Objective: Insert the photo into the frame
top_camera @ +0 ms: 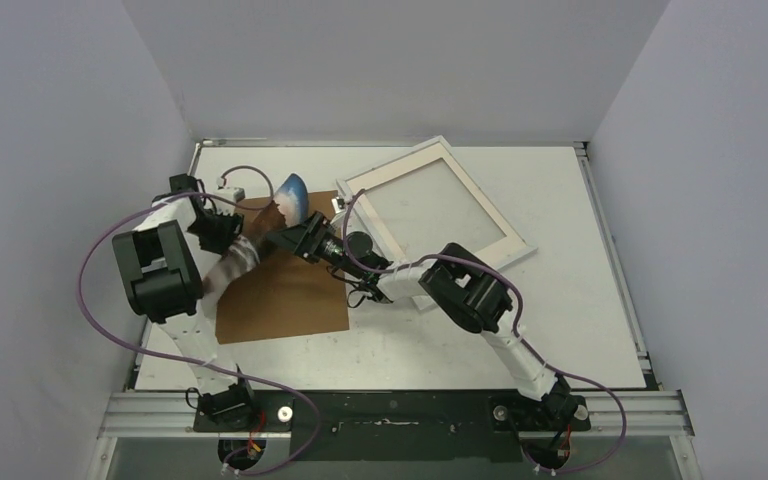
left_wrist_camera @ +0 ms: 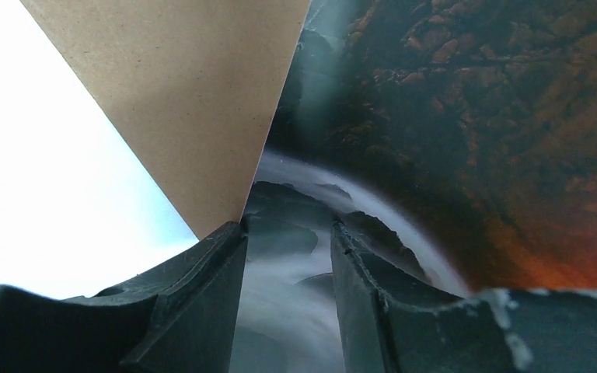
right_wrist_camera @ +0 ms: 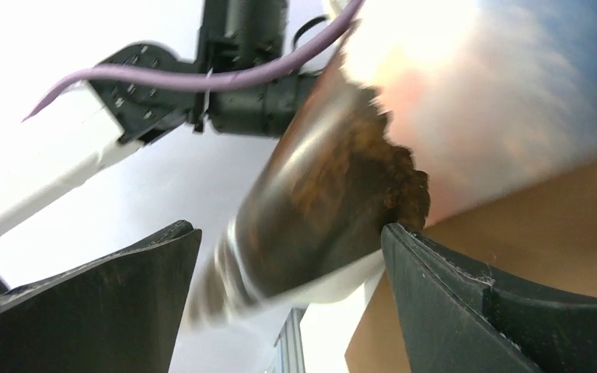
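One photo (top_camera: 293, 195) is curling up over one brown backing board (top_camera: 280, 295), near one white frame (top_camera: 392, 163) that is lying flat. Of two grippers, the right gripper (right_wrist_camera: 288, 233) is gaping wide around the curl, gripping nothing. The left gripper (left_wrist_camera: 288, 233) is showing a narrow gap, and I cannot tell whether it is pinching. The pick-up seems to be underway; the next move is calling for a firm hold.

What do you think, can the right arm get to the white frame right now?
Probably yes. The frame lies flat, nothing resting on it, close beside that arm. But the right gripper is open around the curled photo over the brown board, so it must swing back first.
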Controlling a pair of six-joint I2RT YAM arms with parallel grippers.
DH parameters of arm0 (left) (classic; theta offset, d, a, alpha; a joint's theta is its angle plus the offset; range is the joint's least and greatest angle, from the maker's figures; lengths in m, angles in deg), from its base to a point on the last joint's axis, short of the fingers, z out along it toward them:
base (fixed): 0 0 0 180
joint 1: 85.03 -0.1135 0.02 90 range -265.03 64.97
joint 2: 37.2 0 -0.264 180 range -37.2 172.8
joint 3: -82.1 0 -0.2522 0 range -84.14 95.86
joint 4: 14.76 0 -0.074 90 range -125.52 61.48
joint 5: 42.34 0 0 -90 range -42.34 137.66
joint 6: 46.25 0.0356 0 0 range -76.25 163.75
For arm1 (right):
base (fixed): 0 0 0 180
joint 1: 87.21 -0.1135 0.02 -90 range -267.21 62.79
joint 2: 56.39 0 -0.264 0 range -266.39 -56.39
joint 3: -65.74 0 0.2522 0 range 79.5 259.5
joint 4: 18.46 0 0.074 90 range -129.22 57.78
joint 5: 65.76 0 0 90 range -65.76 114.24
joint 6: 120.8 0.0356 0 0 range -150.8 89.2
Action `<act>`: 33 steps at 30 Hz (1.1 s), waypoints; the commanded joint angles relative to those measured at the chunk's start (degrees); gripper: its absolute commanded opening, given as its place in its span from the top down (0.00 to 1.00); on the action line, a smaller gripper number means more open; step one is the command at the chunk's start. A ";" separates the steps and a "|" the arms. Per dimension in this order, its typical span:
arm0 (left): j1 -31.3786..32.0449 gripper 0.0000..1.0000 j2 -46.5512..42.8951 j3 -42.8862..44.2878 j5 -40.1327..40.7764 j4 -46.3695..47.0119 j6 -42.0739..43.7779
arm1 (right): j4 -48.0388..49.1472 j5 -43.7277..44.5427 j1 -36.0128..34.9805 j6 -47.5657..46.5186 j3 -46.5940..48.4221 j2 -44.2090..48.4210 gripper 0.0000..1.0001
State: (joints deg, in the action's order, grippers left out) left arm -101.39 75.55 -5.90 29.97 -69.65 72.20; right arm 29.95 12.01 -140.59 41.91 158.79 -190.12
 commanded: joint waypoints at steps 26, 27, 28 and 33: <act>-3.95 0.57 3.35 0.98 -5.76 -6.37 -3.28 | 16.90 3.63 0.99 3.14 -14.05 11.09 0.10; -3.80 0.57 3.18 0.67 -5.51 -6.10 -3.23 | 16.73 3.62 0.99 3.14 -14.00 11.23 0.10; -3.65 0.57 3.00 0.27 -5.25 -5.76 -3.25 | 16.31 3.62 1.00 3.14 -14.00 11.29 0.10; -3.17 0.57 2.32 -1.18 -4.40 -4.51 -3.20 | 14.09 4.12 0.99 4.44 -14.68 10.65 0.10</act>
State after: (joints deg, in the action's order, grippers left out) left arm -105.17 77.43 -4.05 22.45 -71.96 69.42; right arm 41.34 14.96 -139.68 45.08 144.82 -181.83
